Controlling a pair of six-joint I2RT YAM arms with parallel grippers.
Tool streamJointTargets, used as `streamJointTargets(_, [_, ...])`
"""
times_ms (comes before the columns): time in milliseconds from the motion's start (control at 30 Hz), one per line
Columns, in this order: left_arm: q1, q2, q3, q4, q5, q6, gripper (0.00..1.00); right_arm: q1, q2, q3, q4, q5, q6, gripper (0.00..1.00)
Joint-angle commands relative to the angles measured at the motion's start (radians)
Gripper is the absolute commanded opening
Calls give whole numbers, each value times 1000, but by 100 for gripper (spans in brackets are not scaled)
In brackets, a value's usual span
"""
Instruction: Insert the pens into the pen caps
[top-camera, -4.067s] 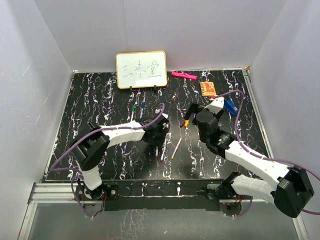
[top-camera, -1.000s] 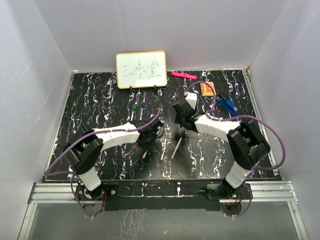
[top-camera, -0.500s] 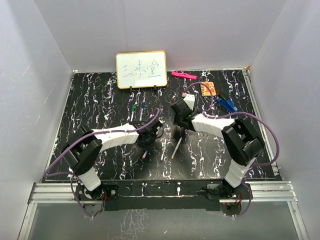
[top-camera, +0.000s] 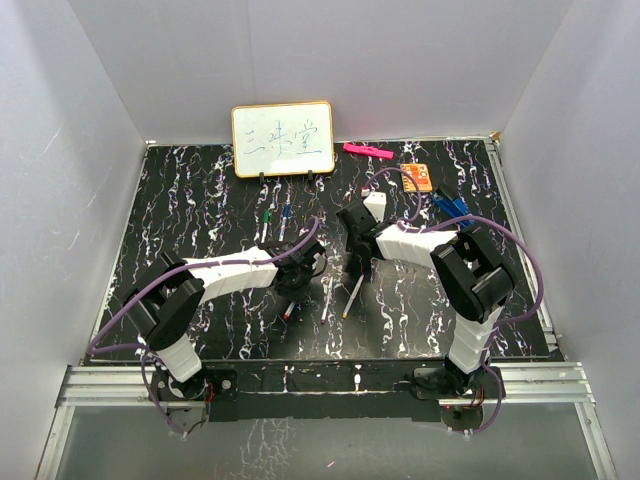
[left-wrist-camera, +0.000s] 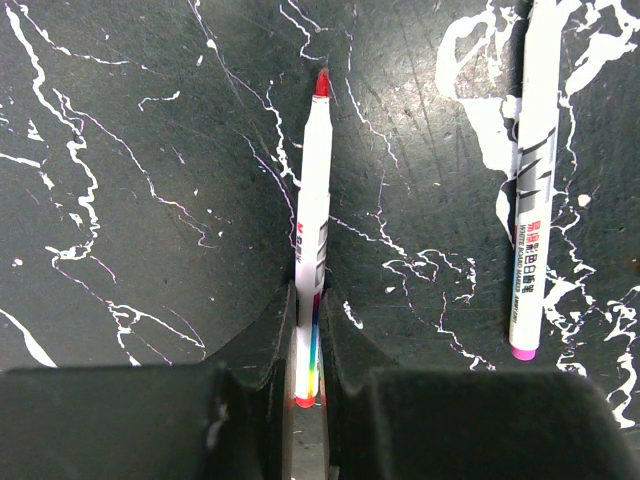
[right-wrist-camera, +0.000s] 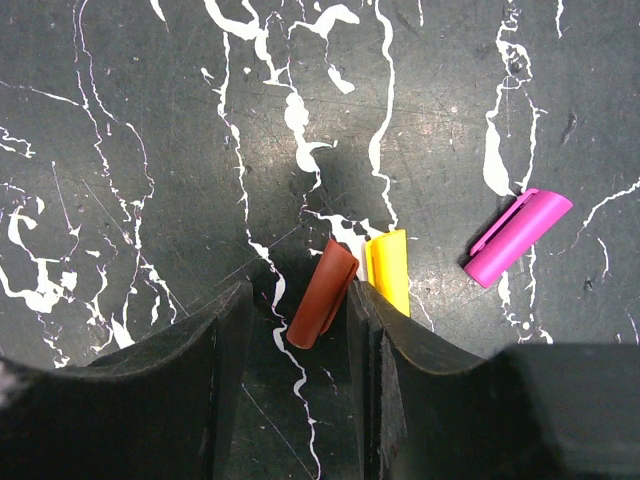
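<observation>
One red-tipped pen (left-wrist-camera: 312, 230) sits near the middle of the surface (left-wrist-camera: 120, 150), its tail clenched in my left fingers (left-wrist-camera: 250, 390), that arm stretched low. My right arm (top-camera: 470, 270) folds back at the elbow, right fingers (right-wrist-camera: 200, 390) parted astride the red cap (right-wrist-camera: 322, 292), yellow cap (right-wrist-camera: 389, 270) just outside.

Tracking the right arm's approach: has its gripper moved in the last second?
Yes. The right gripper has edged left and slightly toward the near edge, farther from the orange card.
</observation>
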Motion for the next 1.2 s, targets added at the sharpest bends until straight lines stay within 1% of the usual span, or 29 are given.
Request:
streamJointTargets(0, [5, 58, -49, -25, 8, -9, 0, -7, 15, 46, -3, 35, 22, 40])
streamJointTargets(167, [4, 62, -44, -18, 9, -8, 0, -10, 42, 56, -7, 31, 22, 38])
streamJointTargets(367, [5, 59, -39, -11, 9, -8, 0, -10, 82, 67, -36, 11, 22, 28])
streamJointTargets(467, [5, 55, -34, -14, 8, -8, 0, -10, 89, 56, -55, 2, 24, 26])
streamJointTargets(500, [5, 55, -32, -14, 8, -7, 0, -10, 92, 53, -69, -4, 24, 24])
streamJointTargets(600, [6, 52, -30, -17, 9, -5, 0, -8, 101, 46, -99, -25, 15, 21])
streamJointTargets(700, [5, 49, -30, -21, 11, -2, 0, -7, 103, 32, -123, -42, 4, 21])
streamJointTargets(867, [5, 48, -30, -25, 13, 0, 0, -2, 84, -4, -144, -42, -4, 25])
streamJointTargets(1167, [6, 47, -21, -27, 16, 2, 0, -2, 81, -24, -158, -55, 0, 22])
